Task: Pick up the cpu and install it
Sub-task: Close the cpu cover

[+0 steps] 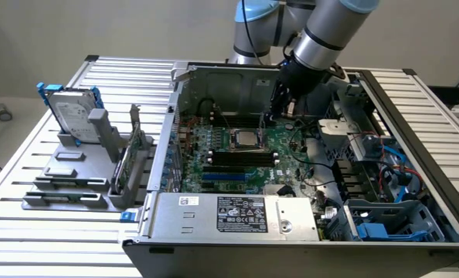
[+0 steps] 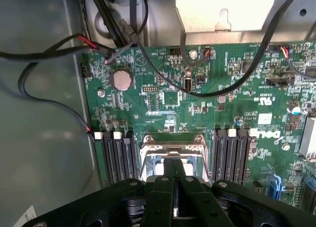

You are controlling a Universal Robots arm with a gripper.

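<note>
Behind the near power supply (image 1: pixel 245 215), the cpu (image 1: pixel 245 138) lies seated on the motherboard (image 1: pixel 287 162) inside the open computer case (image 1: pixel 222 81), with the pincer (image 1: pixel 275 117) closed, hanging just to its far right.

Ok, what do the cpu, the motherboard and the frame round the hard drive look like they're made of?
The cpu: metal top, seemingly, going by its shiny silver-grey face. The motherboard: glossy green circuit board laminate, with fine traces and solder points showing. The hard drive frame: probably moulded plastic, plain solid blue with a dull finish.
</note>
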